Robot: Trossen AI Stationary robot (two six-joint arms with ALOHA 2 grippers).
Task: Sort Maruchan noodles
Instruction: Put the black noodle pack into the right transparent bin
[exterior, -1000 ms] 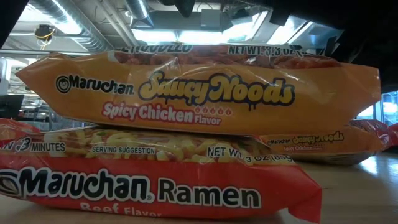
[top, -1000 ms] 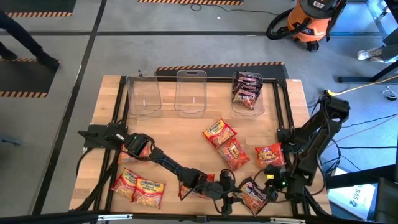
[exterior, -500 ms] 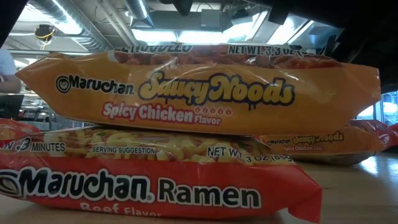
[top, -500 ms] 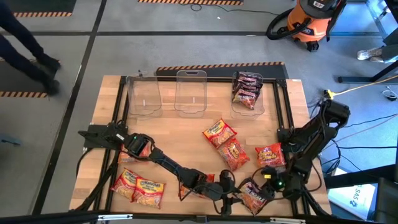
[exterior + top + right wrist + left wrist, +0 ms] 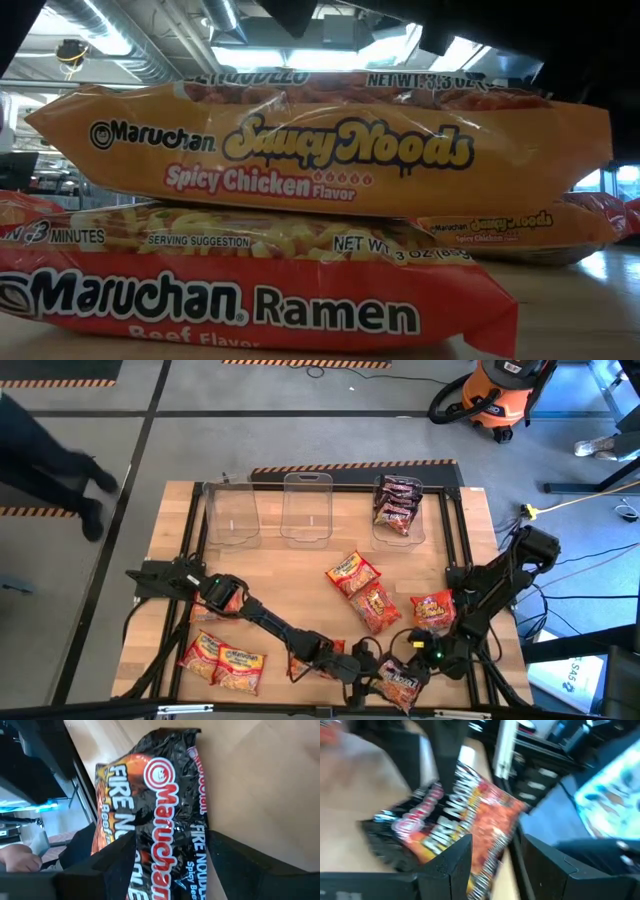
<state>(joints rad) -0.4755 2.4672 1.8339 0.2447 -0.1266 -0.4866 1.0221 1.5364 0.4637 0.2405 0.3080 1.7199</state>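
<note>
At the far left of the high view, beyond the wooden table [image 5: 300, 555], a person [image 5: 60, 470] on the grey floor.

Along the table's back edge, three clear bins in a row: left bin [image 5: 231, 512], then middle bin [image 5: 307, 506], no packets visible in either, then right bin [image 5: 399, 528] with dark packets [image 5: 396, 500] inside.

At the near left corner, two orange-and-red packets [image 5: 222, 660] side by side, touching. In the low view, up close, an orange Saucy Noods Spicy Chicken packet [image 5: 320, 150] flat on top of a red Maruchan Ramen Beef packet [image 5: 250, 290], with a second Saucy Noods packet [image 5: 510, 232] farther back on the right.

Stretched low across the near side from the left, the left gripper [image 5: 495, 850], fingers apart and holding nothing, just beside a red packet [image 5: 315, 660] at the front edge.

Near the table's middle, two more orange-red packets [image 5: 362, 590], overlapping; to their right, a lone red-orange packet [image 5: 433, 610].

At the near edge right of centre, close to the left gripper, the black Fire Noodles packet [image 5: 160, 800], flat on the wood. Not yet clamped by the right gripper [image 5: 172, 845], its dark fingers at the packet's near end, jaws part open.
</note>
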